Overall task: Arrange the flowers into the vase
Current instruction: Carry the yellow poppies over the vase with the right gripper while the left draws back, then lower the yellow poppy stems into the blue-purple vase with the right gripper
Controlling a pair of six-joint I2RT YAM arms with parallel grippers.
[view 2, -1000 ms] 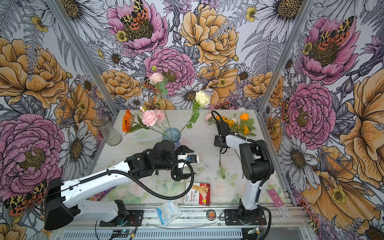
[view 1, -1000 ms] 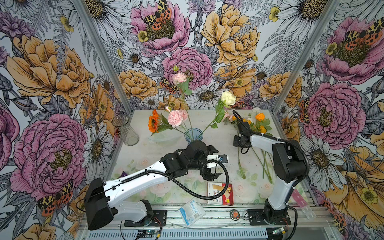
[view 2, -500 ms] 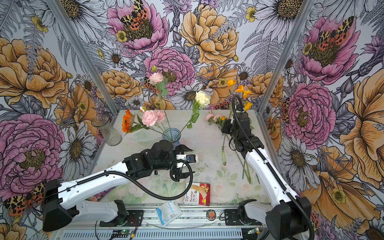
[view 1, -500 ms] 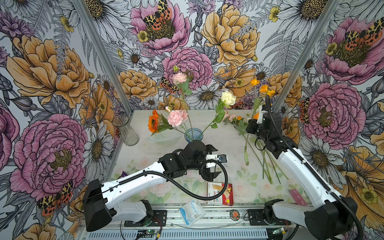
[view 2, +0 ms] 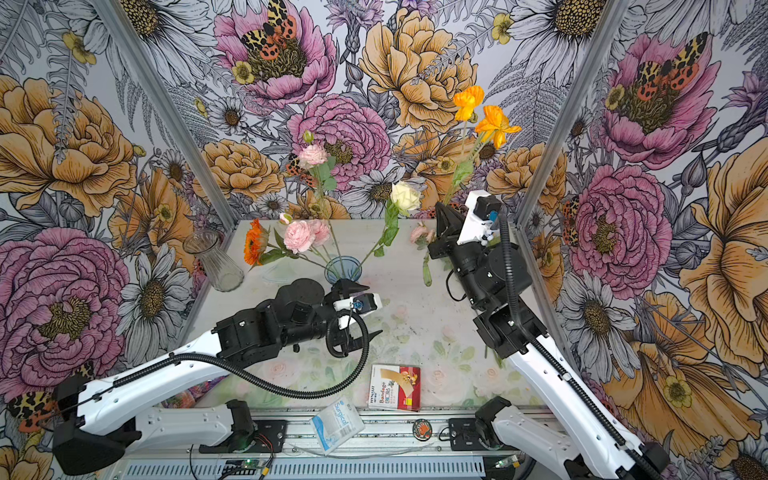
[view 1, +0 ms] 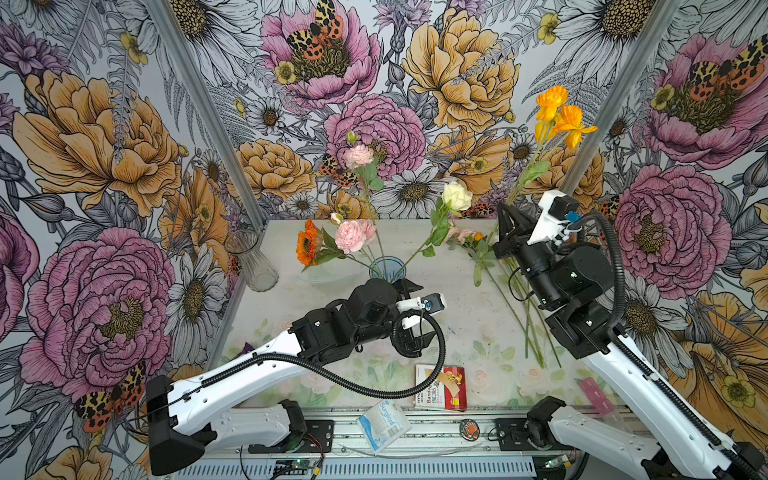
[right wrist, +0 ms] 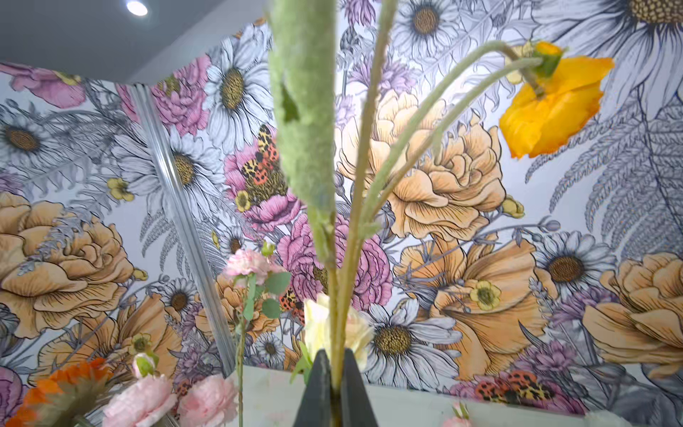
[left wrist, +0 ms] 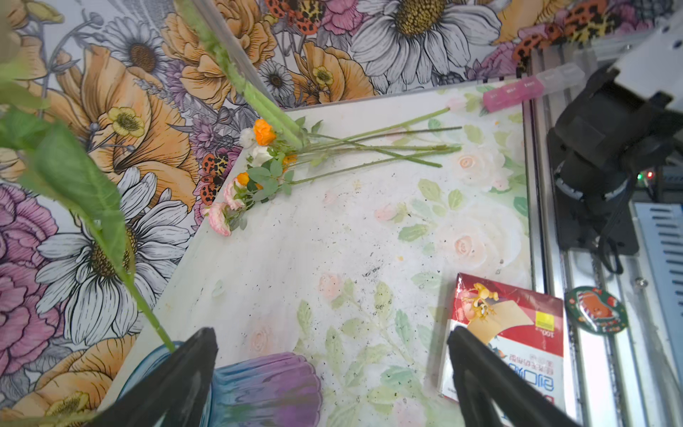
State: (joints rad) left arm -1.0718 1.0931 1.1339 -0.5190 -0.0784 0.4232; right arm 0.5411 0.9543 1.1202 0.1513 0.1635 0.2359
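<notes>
My right claw (right wrist: 334,373) is pressed together on the stem of an orange-headed flower (view 1: 555,114), holding it nearly upright above the back right corner of the bench (view 1: 469,328). My left claw (left wrist: 332,344) is spread wide and empty, just beside the blue vase (view 1: 386,266), where orange, pink and cream flowers (view 1: 353,235) stand. The loose stems (left wrist: 369,148) lie together on the bench near the right wall.
</notes>
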